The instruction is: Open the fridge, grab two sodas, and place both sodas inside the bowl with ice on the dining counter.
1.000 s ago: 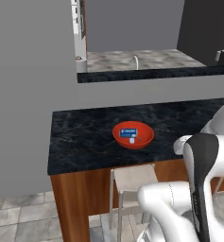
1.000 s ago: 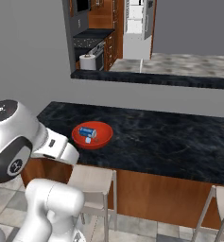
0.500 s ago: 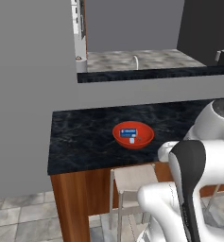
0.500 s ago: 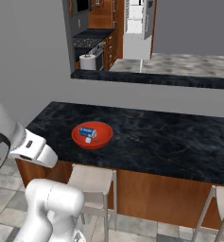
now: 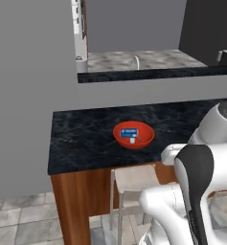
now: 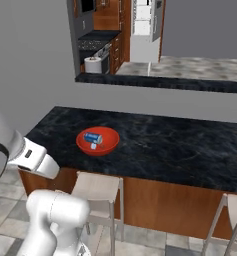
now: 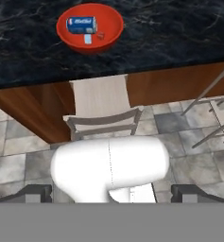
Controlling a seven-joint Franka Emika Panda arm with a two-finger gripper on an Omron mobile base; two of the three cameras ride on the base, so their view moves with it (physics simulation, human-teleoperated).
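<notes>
A red-orange bowl (image 5: 133, 135) (image 6: 97, 141) (image 7: 90, 27) sits on the black marble dining counter (image 5: 86, 139) (image 6: 180, 145) (image 7: 179, 33). One blue soda can (image 5: 129, 132) (image 6: 92, 136) (image 7: 81, 25) lies on its side inside the bowl, with a small pale ice piece (image 7: 87, 39) beside it. My gripper (image 7: 114, 193) hangs below and in front of the counter edge, well back from the bowl, and is open with nothing held. Far back, the fridge (image 6: 142, 27) shows its white shelved inside.
A pale stool (image 5: 134, 179) (image 6: 97, 187) (image 7: 101, 101) stands under the counter in front of the bowl, and another stool (image 6: 235, 210) is further right. Behind lies a raised black marble counter (image 6: 190, 67) with a faucet (image 5: 136, 62) and a paper towel roll (image 6: 92, 65).
My arm has drawn back from the bowl toward the base, with the hand moving away from the counter edge. The can and the bowl have stayed put.
</notes>
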